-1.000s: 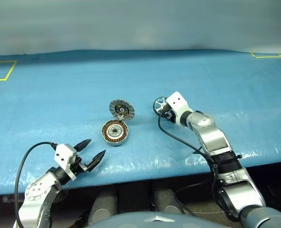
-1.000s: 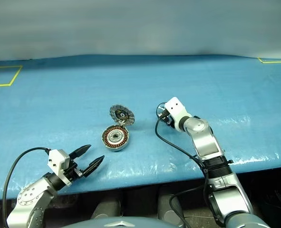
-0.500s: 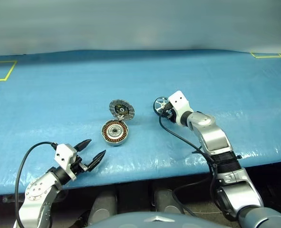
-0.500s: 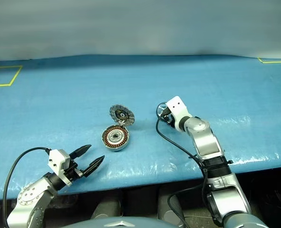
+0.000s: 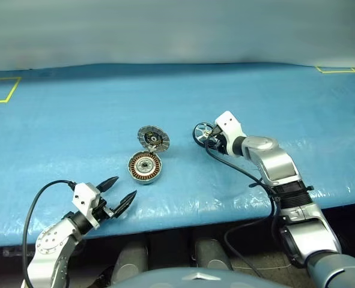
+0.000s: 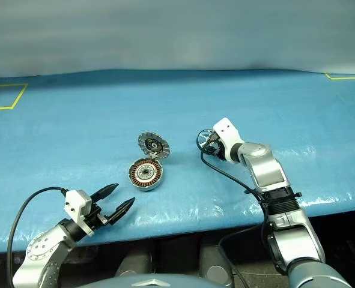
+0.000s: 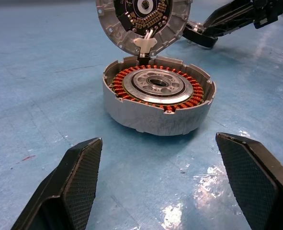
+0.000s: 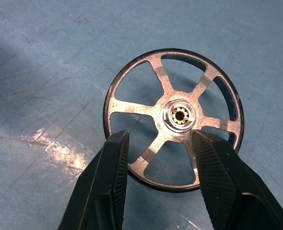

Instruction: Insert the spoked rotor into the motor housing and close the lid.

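Right gripper [image 8: 158, 158] half-open, fingers straddling rotor [image 8: 174, 117] rim mid-table, not yet clamped; left gripper [image 7: 165, 179] released. Close squarely, lift level toward housing [image 5: 145, 166].

Robot test lab or workshop, long worktop [image 5: 75, 120] under blue plastic sheet, yellow tape squares [image 5: 0, 90] marking zones, opened motor housing [image 5: 145, 167] laid out

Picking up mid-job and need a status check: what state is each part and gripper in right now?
spoked rotor: lying flat on the table, not yet in the housing.
motor housing: open, windings exposed, no rotor inside.
lid: hinged up, standing open behind the housing.
right gripper: fingers straddling the rotor's near rim, grip not clear.
left gripper: open, facing the housing, holding nothing.
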Motion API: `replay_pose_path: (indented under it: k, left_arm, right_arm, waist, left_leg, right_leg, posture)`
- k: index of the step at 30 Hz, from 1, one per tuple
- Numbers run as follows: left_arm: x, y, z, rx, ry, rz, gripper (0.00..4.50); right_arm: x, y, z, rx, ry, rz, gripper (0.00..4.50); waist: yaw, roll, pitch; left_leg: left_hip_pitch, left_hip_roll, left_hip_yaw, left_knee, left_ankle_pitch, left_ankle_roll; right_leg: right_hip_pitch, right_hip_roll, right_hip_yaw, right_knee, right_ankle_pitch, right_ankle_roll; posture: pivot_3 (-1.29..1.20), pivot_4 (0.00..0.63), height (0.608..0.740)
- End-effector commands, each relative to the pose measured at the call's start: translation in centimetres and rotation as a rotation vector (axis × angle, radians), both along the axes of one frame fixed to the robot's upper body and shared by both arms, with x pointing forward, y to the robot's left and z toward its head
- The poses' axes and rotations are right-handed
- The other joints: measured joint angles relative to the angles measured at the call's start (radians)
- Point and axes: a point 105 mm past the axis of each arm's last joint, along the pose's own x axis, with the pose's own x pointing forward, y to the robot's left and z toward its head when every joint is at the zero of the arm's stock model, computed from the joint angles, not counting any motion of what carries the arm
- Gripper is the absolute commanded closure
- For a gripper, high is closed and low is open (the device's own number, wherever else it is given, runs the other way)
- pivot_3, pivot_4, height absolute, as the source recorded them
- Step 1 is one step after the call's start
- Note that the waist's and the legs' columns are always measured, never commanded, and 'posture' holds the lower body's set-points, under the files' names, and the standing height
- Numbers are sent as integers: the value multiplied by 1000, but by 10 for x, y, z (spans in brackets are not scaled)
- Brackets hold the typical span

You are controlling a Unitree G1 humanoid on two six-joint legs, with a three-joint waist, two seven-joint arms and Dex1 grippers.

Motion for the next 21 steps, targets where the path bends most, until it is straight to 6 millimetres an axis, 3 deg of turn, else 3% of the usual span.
replay_pose_path:
  k: [1,12,17,21]
  left_arm:
    - [0,-2,3,1,-25,-3,363]
    - [-4,-3,-1,2,-18,4,363]
    - [-5,-2,-1,8,-20,9,363]
    - [-4,-1,1,11,-25,12,363]
  right_arm:
    - [3,-1,-4,-27,33,20,2317]
    - [9,-2,-15,-44,105,35,2317]
    - [10,0,-14,-43,83,38,3330]
    - [9,2,-7,-19,40,39,3329]
  waist:
    - [-1,0,0]
    - [-4,0,-1]
    - [-3,-1,-3]
    - [-3,-1,-3]
  left_leg:
    - [0,0,0,0,0,0]
    - [1,0,0,1,0,0]
    - [1,0,0,2,0,0]
    - [0,0,0,3,0,0]
  right_leg:
    - [0,0,0,0,0,0]
    - [1,0,0,0,1,0]
    - [2,0,0,0,0,0]
    - [2,0,0,1,1,1]
  posture:
    - [0,150,740]
    - [0,150,740]
    - [0,150,740]
    - [0,150,740]
